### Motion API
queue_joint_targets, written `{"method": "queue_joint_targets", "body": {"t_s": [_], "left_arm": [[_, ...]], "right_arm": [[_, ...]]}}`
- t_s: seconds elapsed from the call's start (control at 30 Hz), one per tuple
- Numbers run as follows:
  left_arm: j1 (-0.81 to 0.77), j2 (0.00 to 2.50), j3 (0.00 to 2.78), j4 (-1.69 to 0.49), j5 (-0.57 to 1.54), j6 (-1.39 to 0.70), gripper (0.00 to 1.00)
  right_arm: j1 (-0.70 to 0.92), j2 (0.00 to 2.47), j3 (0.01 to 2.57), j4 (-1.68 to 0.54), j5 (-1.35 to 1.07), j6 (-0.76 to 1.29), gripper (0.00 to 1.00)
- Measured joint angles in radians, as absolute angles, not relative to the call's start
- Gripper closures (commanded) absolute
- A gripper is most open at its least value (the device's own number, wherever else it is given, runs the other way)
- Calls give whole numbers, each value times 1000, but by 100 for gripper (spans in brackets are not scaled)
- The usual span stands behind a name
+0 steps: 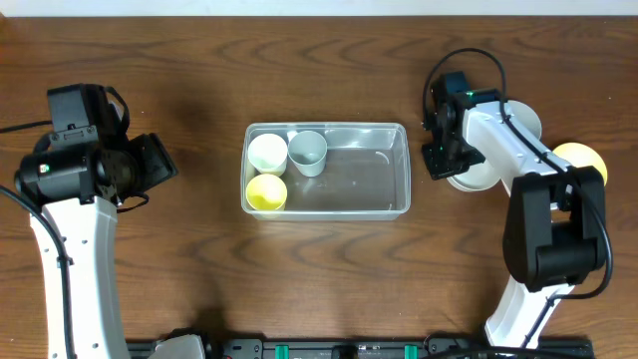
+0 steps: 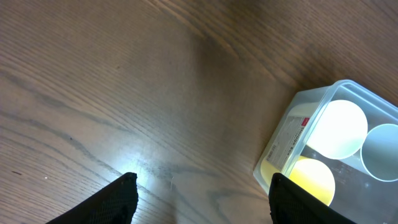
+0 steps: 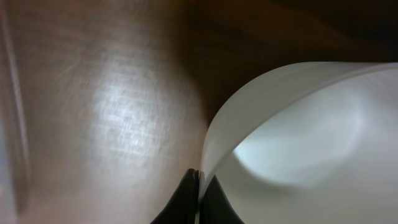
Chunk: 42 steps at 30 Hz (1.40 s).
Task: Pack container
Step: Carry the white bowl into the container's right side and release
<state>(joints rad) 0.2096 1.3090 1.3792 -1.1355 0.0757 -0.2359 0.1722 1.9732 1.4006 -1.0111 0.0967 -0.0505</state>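
Note:
The clear plastic container (image 1: pixel 379 204) sits mid-table and holds a white bowl (image 1: pixel 267 153), a yellow bowl (image 1: pixel 266 192) and a pale blue cup (image 1: pixel 308 152) at its left end. Its left end also shows in the left wrist view (image 2: pixel 292 124). My right gripper (image 1: pixel 446 170) is right of the container, shut on the rim of a white bowl (image 1: pixel 478 172); the wrist view shows the fingers (image 3: pixel 200 190) pinching that rim (image 3: pixel 292 143). My left gripper (image 2: pixel 202 199) is open and empty over bare wood, left of the container.
A yellow bowl (image 1: pixel 583 160) and another white bowl (image 1: pixel 523 115) lie at the far right, partly hidden by the right arm. The left arm (image 1: pixel 90 165) is at the table's left side.

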Motion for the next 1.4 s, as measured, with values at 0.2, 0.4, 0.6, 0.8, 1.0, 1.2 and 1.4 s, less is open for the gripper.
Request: {"method": "queue_joint_targets", "body": {"t_s": [0.2,0.4,0.6,0.8,1.0,1.2,1.4], "left_arm": [[210,1309,1379,-1136,76,-236,32],[210,1309,1379,-1136,76,-236,32],[210,1309,1379,-1135,76,-236,32],[210,1309,1379,-1135,76,-236,32],[210,1309,1379,-1135,76,-236,32],[210,1309,1379,-1135,76,-236,32],[210,1309,1379,-1135,76,-236,32]], "right_arm": [[207,1829,1475,-1081,65,-54,99],[325,1597,1599,-1074,-22,-145,99],[499,1554,1615,-1080,-69,-201,99],[592,1686,1584,-1079,-81,-216,98],[599,1809,1574,-1092,-83,-220,98],[600,1898,1574,-1092,-83,-220,98],[599,1952,1573,-1078,-83,-220,91]]}}
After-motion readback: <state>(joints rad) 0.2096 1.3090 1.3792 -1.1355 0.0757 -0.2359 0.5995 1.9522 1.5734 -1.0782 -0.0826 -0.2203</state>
